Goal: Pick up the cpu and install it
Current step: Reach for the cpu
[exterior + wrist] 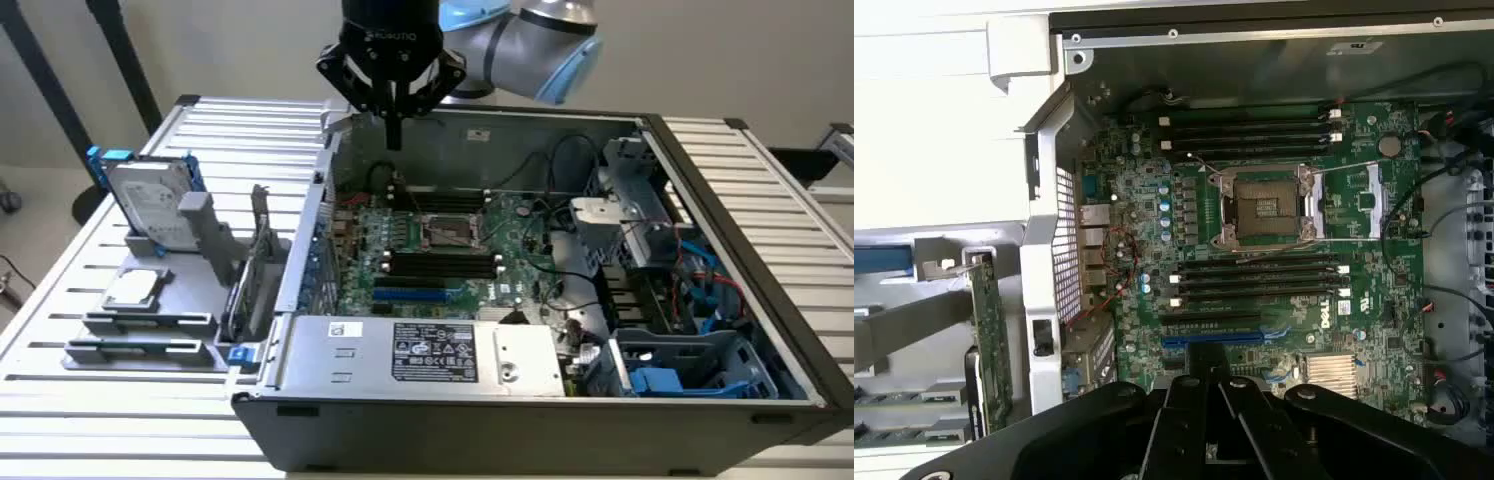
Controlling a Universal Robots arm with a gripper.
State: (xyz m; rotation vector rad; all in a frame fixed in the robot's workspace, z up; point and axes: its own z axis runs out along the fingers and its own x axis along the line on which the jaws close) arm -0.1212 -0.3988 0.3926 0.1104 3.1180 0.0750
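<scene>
Gripper (pixel 394 142) hovers above the case (pixel 534 440), fingers pinched shut, seemingly empty; cpu (pixel 134 288) sits outside the case, and pickup needs them opened.

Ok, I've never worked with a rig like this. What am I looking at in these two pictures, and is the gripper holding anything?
One picture looks from outside at a robot arm over a slatted table. The other comes from a camera on the arm's wrist, looking down past the gripper into the computer. The gripper is the black claw at the arm's end. It is shut and holds nothing, and it hangs above an open computer case. Inside is the green motherboard with its empty socket. Outside the case, on the exterior view's left, the cpu lies on a grey holder, with a hard drive standing behind it.
</scene>
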